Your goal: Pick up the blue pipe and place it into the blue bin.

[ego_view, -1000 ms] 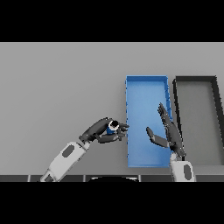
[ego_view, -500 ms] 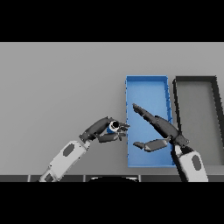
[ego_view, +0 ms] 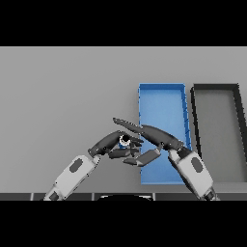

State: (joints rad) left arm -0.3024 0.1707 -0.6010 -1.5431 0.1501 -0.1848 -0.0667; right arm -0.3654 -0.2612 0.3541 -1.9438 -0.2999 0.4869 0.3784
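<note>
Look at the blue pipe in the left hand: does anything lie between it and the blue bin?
Yes. The right hand reaches across the bin's left wall, between the blue pipe in the left hand and the blue bin.

Both my hands meet low in the middle, just in front of me.

My left arm comes up from the lower left and slants toward the centre, and my left hand (ego_view: 112, 144) has its fingers and thumb curled round the blue pipe (ego_view: 125, 140), whose round end shows between them. My right arm rises from the lower right and leans left, its white and grey forearm tilted. My right hand (ego_view: 155, 136) is stretched flat, the long fingers straight and pointing left so their tips reach above my left hand's fingers, while the thumb lies lower, pointing left beneath them, just beside my left fingertips.
</note>
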